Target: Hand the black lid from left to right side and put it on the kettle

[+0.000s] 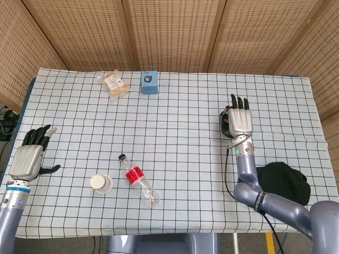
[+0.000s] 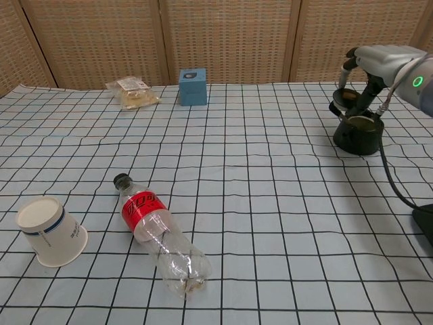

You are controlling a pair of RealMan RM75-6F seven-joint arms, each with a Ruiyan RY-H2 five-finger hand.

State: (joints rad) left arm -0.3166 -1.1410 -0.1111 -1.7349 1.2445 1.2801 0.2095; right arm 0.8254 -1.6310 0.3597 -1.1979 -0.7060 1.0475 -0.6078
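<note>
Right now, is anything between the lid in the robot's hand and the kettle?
No. In the chest view the black lid hangs just above the kettle, only air between.

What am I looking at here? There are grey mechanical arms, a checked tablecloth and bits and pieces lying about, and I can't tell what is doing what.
This is a robot with two grey arms, each ending in a hand with fingers like a person's. One picture looks down from its head, the other looks forward from its chest.

Its right hand holds a small black lid just above the open black kettle, which stands on the checked tablecloth; the lid is not on yet. Its left hand hangs by the table's left edge, open and holding nothing.

On the cloth lie a clear plastic bottle with a red label on its side, a white paper cup standing upside down, a small blue box and a packet of snacks at the far end. A black cap lies at the near right.
</note>
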